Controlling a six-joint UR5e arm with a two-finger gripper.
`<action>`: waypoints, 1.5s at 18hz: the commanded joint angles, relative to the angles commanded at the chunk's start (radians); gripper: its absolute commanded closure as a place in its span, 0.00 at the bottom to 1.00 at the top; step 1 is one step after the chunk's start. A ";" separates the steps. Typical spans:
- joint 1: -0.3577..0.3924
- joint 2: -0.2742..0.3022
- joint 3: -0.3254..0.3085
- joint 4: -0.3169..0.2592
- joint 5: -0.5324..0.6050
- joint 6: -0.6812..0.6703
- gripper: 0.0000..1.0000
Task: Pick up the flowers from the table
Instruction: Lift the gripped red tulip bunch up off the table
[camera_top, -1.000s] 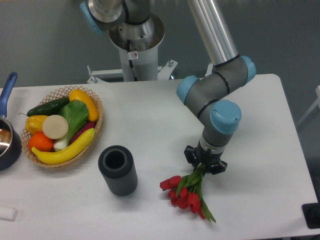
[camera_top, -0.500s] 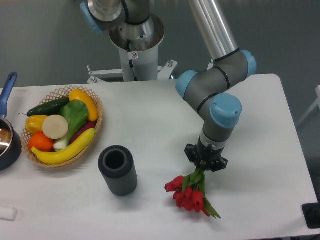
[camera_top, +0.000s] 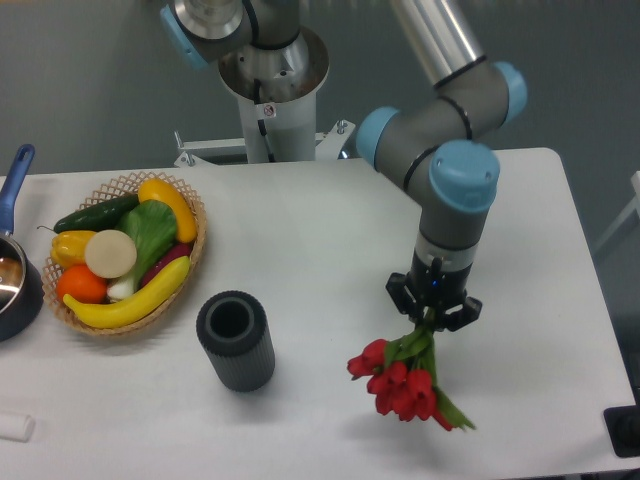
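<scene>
Worktop: the white worktop (camera_top: 300, 230) is smooth and matte with rounded corners, and it carries everything here.
Room: a plain grey wall stands behind, with my arm's white pedestal (camera_top: 270, 110) at the far edge.
Basket: a woven basket (camera_top: 195, 250) sits at the left, filled with a banana, an orange, a cucumber, yellow peppers and leafy greens.
Pot: a dark pot with a blue handle (camera_top: 15, 270) is cut by the left edge, just beside the basket.
Cylinder: a dark ribbed cylinder (camera_top: 236, 340) stands upright with its mouth open, between the basket and my catch, apart from both.
In the way: the cylinder is the nearest thing to the blooms.
My fingers (camera_top: 434, 318): clenched around the green stems, pointing down at a slight tilt.
The flowers (camera_top: 405, 378): hanging below my fingers, near the front right of the worktop.
Long axis: nearly upright, slightly tilted, red heads downward and splayed left, one leaf tip trailing to the right.
</scene>
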 joint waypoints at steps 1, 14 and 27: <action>0.008 0.008 0.002 0.011 -0.054 -0.002 0.75; 0.198 0.091 0.006 0.017 -0.632 -0.060 0.75; 0.204 0.098 0.005 0.017 -0.642 -0.060 0.75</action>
